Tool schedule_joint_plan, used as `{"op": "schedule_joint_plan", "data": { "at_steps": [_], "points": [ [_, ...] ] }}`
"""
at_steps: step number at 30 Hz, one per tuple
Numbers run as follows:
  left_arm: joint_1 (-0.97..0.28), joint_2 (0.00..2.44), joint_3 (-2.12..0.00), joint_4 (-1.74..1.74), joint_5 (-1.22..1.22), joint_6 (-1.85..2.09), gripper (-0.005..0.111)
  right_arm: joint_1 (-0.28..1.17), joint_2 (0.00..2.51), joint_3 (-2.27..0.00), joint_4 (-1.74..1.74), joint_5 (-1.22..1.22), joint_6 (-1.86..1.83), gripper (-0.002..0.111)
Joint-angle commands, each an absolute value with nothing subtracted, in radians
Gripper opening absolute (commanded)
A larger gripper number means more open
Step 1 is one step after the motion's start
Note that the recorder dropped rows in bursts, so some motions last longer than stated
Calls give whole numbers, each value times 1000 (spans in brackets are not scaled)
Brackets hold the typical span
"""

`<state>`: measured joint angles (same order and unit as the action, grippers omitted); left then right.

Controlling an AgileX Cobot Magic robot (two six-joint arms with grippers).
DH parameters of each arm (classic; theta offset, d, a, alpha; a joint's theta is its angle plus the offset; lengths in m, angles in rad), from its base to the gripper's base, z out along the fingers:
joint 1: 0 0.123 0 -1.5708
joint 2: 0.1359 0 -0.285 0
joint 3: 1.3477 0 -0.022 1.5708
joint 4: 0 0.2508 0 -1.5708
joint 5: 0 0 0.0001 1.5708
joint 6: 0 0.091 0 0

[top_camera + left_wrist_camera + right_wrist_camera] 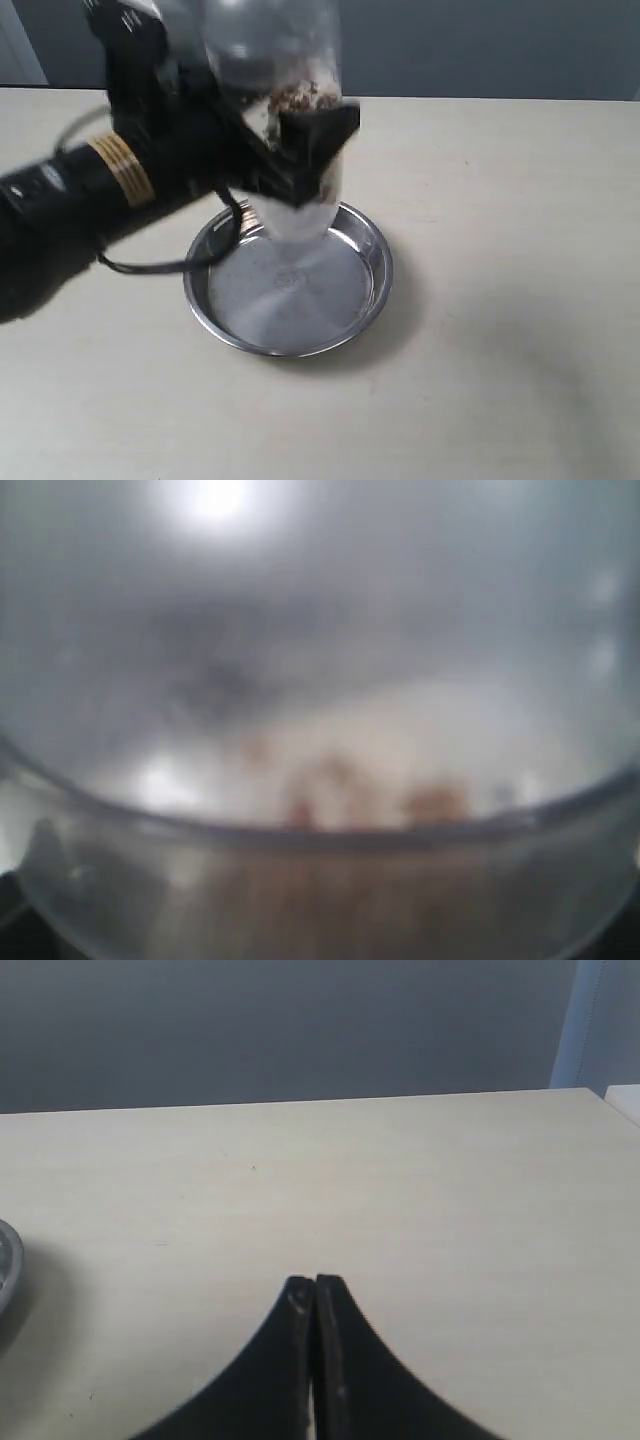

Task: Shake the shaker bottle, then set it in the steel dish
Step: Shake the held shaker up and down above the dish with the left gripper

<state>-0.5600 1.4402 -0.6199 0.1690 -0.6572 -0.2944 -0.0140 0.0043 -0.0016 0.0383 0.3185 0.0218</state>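
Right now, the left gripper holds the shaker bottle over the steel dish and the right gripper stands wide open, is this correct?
Not quite. The right gripper is shut and empty, as the right wrist view shows. The left gripper does hold the shaker bottle over the steel dish.

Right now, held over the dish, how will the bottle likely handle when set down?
The bottle looks tall with a narrow lower end, so it may tip on the smooth dish. Only a thin band of grains shows, so it is probably light. Its smooth plastic could slip in the fingers.
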Motion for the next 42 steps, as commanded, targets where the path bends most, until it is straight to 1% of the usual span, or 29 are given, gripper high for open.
{"op": "schedule_joint_plan", "data": {
  "at_steps": [1, 3, 6, 9, 11, 12, 16, 19, 20, 22, 25, 27, 30, 31, 33, 34, 36, 39, 40, 42],
  "points": [
    [-564, 1483, -599, 200, -675, -381, 0, -10, 0, 0, 38, 307, 20, -1],
    [-564, 1358, -654, 290, -694, -391, 0, -10, 0, 0, 38, 307, 20, -1],
    [-564, 1273, -696, 307, -592, -351, 0, -10, 0, 0, 38, 307, 20, -1],
    [-564, 1388, -627, 268, -518, -333, 0, -10, 0, 0, 38, 307, 20, -1],
    [-558, 1498, -588, 206, -565, -335, 0, -10, 0, 0, 38, 307, 20, -1],
    [-558, 1511, -585, 200, -595, -342, 0, -10, 0, 0, 38, 307, 20, -1],
    [-563, 1358, -639, 365, -758, -459, 0, -10, 0, 0, 36, 307, 20, -1],
    [-563, 1263, -683, 374, -664, -381, 0, -10, 0, 0, 36, 307, 20, -1],
    [-561, 1279, -673, 328, -609, -353, 0, -10, 0, 0, 36, 307, 20, -1],
    [-561, 1386, -621, 240, -548, -313, 0, -10, 0, 0, 36, 307, 20, -1],
    [-561, 1564, -573, 161, -613, -300, 0, -10, 0, 0, 36, 307, 20, -1],
    [-565, 1553, -582, 225, -650, -354, 0, -10, 0, 0, 36, 307, 20, -1],
    [-567, 1408, -630, 322, -705, -397, 0, -10, 0, 0, 36, 307, 20, -1],
    [-569, 1335, -656, 334, -690, -397, 0, -10, 0, 0, 36, 307, 20, -1],
    [-569, 1279, -666, 311, -644, -384, 0, -10, 0, 0, 36, 307, 20, -1],
    [-569, 1287, -655, 302, -610, -382, 0, -10, 0, 0, 36, 307, 20, -1],
    [-569, 1378, -614, 264, -555, -359, 0, -10, 0, 0, 36, 307, 20, -1],
    [-567, 1536, -573, 126, -561, -305, 0, -10, 0, 0, 36, 307, 20, -1],
    [-569, 1546, -576, 127, -575, -336, 0, -10, 0, 0, 36, 307, 20, -1],
    [-579, 1492, -592, 235, -617, -412, 0, -10, 0, 0, 36, 307, 20, -1]
  ]
}}
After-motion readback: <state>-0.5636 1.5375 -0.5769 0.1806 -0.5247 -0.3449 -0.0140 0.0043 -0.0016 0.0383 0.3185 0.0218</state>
